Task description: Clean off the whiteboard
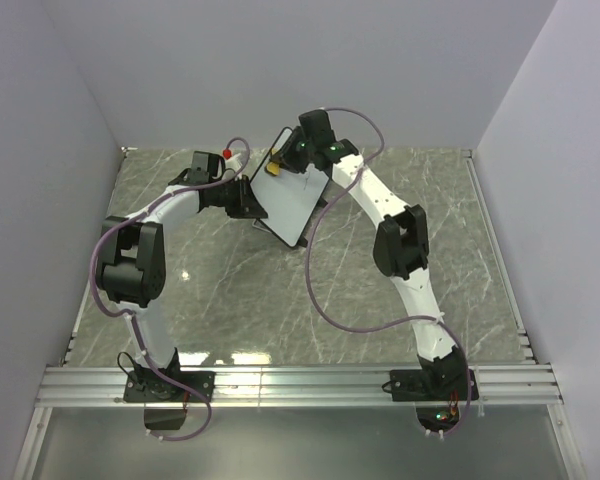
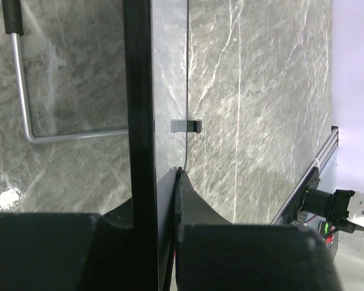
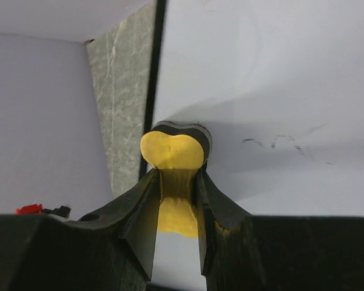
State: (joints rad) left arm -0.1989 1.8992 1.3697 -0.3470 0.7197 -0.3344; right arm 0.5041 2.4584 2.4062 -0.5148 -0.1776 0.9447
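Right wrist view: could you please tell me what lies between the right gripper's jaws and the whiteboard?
The yellow eraser, clamped in the right gripper, sits between them, its rounded end against the whiteboard; the right wrist view shows this.

White arms (image 1: 417, 300), black joints (image 1: 400, 243) (purple cables (image 1: 311, 280) trailing alongside).

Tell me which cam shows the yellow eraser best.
Right wrist: the eraser fills the centre, the right gripper shut on it, against the whiteboard. Top external shows only a yellow speck at the board's far corner. Left wrist shows none.
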